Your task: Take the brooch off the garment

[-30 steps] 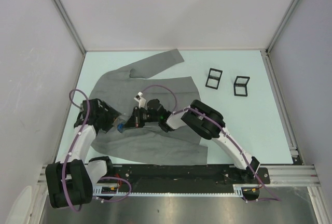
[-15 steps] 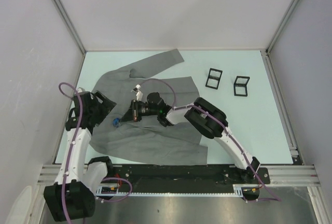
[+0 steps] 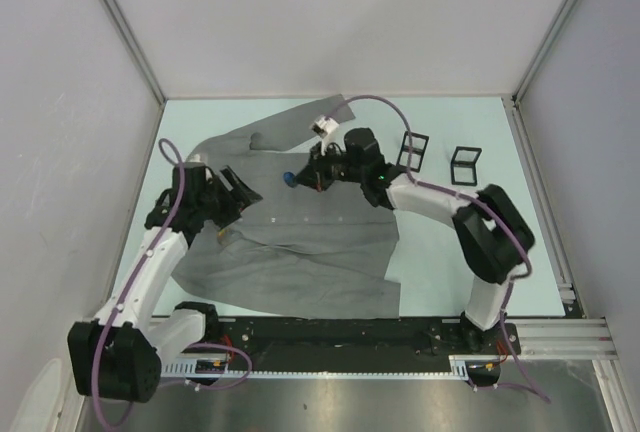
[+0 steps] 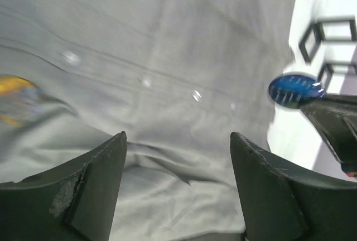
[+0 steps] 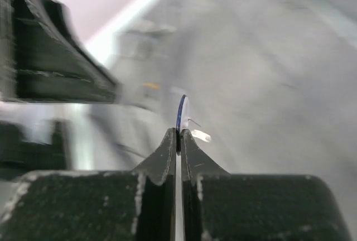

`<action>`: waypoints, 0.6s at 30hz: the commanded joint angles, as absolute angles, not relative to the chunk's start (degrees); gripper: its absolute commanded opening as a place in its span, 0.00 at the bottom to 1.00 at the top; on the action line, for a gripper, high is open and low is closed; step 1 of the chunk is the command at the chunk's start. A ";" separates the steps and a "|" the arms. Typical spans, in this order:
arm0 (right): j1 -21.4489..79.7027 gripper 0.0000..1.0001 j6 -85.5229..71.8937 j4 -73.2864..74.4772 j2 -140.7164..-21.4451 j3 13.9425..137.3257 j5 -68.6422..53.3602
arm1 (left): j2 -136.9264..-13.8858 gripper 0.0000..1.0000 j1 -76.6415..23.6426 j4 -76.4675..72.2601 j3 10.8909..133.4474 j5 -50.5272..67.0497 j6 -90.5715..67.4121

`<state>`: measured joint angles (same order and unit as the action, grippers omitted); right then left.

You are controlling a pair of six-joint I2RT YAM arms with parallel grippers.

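Right wrist: right gripper (image 5: 178,135) pinches the brooch (image 5: 182,110) edge-on by its rim (thin, stiff, light, probably slick; a rim grip looks right), held above the limp garment (image 3: 300,262), over its upper half; left gripper (image 4: 177,139) gapes wide, empty, over the button row (image 4: 146,81).

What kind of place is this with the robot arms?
Probably a robot test booth, not a home: plain white walls box in a pale table, the left arm and right arm are bolted to a metal rail, and a grey jacket lies spread out.
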<state>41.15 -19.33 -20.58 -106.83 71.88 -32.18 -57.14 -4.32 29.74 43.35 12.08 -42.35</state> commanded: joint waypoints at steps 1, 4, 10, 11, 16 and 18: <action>43.16 0.00 9.37 -12.61 -96.70 58.95 -13.93 | -60.37 0.78 -10.36 26.72 47.98 16.44 -49.90; 45.59 0.00 16.49 -23.15 -88.35 45.85 -2.61 | -61.70 0.78 -15.20 23.39 48.61 17.21 -55.42; 53.26 0.00 31.36 -37.25 -79.81 35.25 12.64 | -65.83 0.70 -17.40 11.69 41.84 27.68 -68.89; 55.26 0.00 34.07 -38.05 -79.20 34.03 13.53 | -66.35 0.70 -18.01 11.78 42.01 27.42 -69.25; 60.55 0.00 38.66 -39.72 -78.13 33.49 18.53 | -68.90 0.71 -21.35 10.29 43.15 28.47 -73.38; 62.57 0.00 40.77 -39.81 -78.05 33.49 19.77 | -69.87 0.69 -22.49 8.63 43.68 29.52 -74.26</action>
